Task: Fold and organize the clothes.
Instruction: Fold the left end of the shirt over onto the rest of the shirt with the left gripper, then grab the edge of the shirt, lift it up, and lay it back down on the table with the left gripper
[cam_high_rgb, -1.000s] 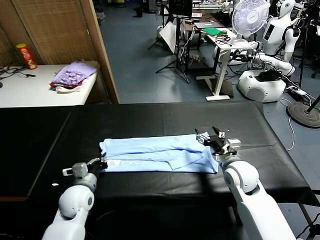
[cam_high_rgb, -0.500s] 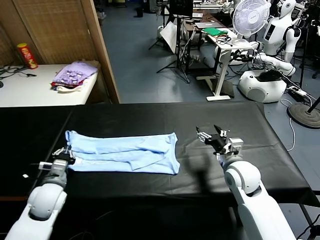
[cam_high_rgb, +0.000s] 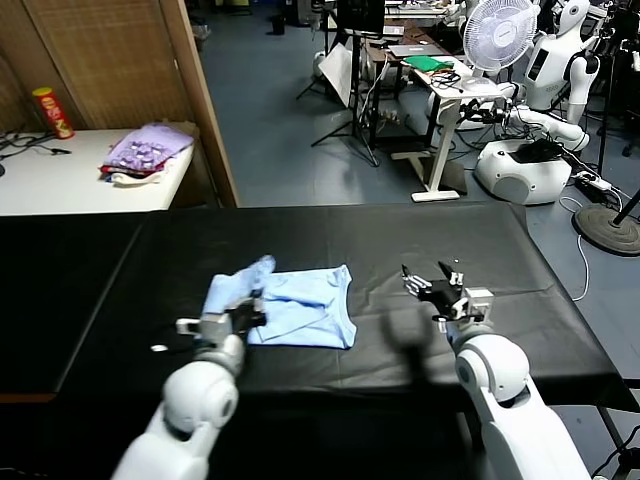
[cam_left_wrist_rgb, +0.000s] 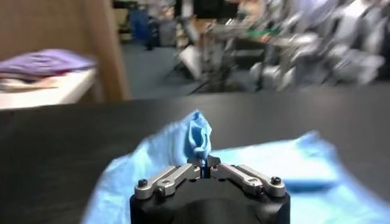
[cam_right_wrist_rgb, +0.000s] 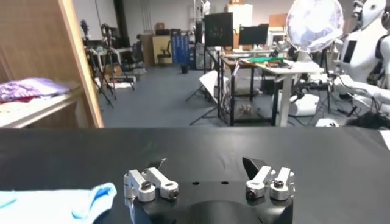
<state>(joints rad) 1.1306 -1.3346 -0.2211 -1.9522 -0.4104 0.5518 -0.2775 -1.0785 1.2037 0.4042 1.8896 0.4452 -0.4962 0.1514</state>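
Observation:
The clothes are one pale light-blue T-shirt lying partly doubled over on the black table, near its front middle. My left gripper is shut on the shirt's left end, which it holds lifted and carried over the rest of the cloth. From the left wrist, a bunched fold of the T-shirt rises from the closed left gripper. My right gripper hovers open to the right of the shirt, apart from it and empty. Seen from the right wrist, the open right gripper faces bare table, and a T-shirt corner shows at one side.
A purple patterned fabric pile and a red can sit on a white side table at the back left. A wooden partition stands behind the table. Desks, a fan and other robots fill the back right.
My left gripper has swung from the table's left side toward the middle, dragging the shirt's left end over itself, so the shirt is now about two thirds as wide. The right gripper has barely moved.

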